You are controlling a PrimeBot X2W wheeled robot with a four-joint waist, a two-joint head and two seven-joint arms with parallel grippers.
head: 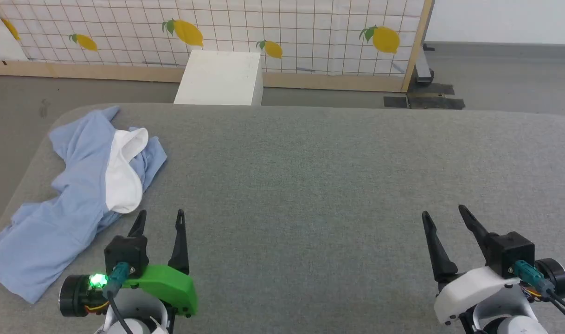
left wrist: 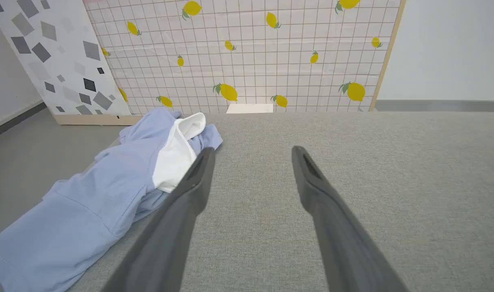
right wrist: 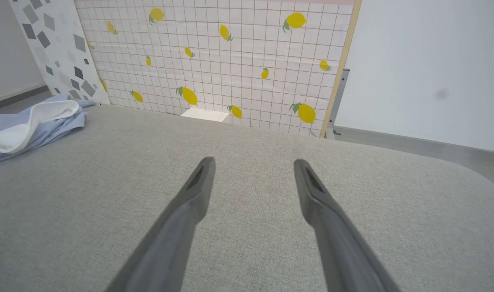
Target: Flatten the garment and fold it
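Head view: the left hand (head: 161,213), lower left, has its fingers apart and holds nothing. The right hand (head: 442,211), lower right, is the same. The light blue T-shirt (head: 69,195) lies bunched at the left edge of the grey tabletop (head: 310,162), just beside the left hand. A white box (head: 220,76) stands past the far edge.

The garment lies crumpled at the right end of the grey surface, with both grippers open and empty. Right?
No: the garment lies crumpled at the left end of the grey surface, as the head view shows. The left gripper and right gripper are open and empty.
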